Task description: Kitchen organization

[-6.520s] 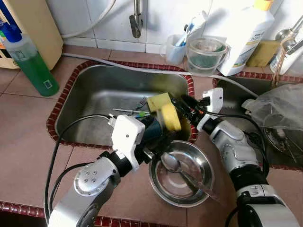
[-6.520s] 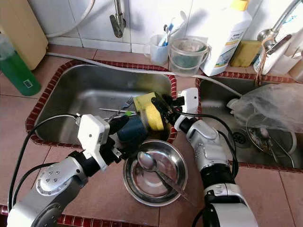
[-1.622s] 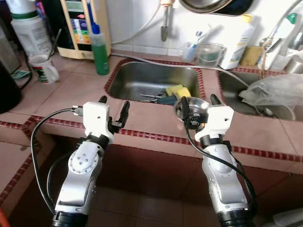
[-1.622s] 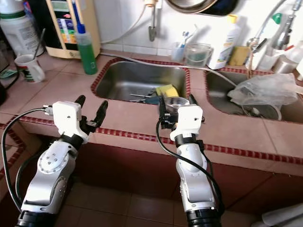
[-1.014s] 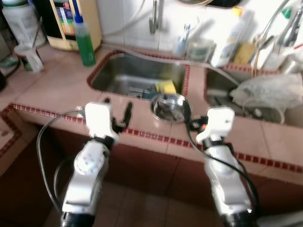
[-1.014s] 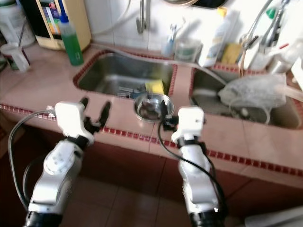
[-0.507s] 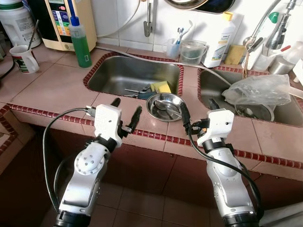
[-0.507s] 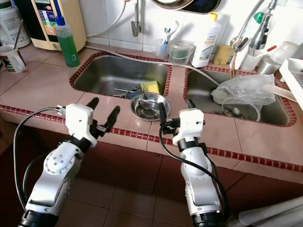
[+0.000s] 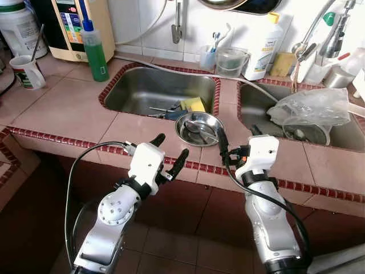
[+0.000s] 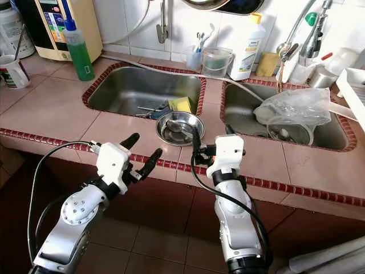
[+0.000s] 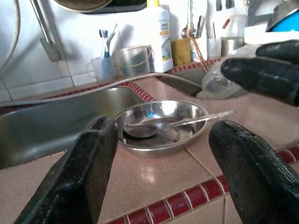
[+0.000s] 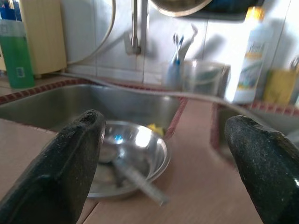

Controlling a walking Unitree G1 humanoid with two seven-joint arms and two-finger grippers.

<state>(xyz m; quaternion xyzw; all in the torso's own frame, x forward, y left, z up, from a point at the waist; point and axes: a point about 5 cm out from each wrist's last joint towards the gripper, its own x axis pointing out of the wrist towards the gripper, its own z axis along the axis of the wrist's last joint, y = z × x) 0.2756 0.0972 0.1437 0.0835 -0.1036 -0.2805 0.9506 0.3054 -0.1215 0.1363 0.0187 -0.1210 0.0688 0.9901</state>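
Observation:
A steel bowl (image 9: 199, 128) with a spoon (image 9: 197, 127) in it sits on the tiled counter between the two sinks. Behind it, a yellow sponge (image 9: 194, 104) lies in the left sink (image 9: 142, 91) with some cutlery. My left gripper (image 9: 171, 146) hovers open over the counter's front edge, a little left of the bowl. My right gripper (image 9: 236, 132) is open just right of the bowl. Both wrist views look across the counter at the bowl (image 11: 161, 123) (image 12: 126, 149) between their black fingers (image 11: 88, 168) (image 12: 70, 154), which hold nothing.
A green soap bottle (image 9: 96, 48) and a mug (image 9: 24, 69) stand at the back left. A toothbrush cup (image 9: 208, 56), clear tub (image 9: 231, 61) and white bottle (image 9: 263, 40) line the wall. A plastic bag (image 9: 311, 108) covers the right sink. Brown floor tiles lie below.
The camera has backed away from the sink, where the sponge was held behind the bowl. In the last half second my left gripper has moved right toward the bowl; the right has barely moved.

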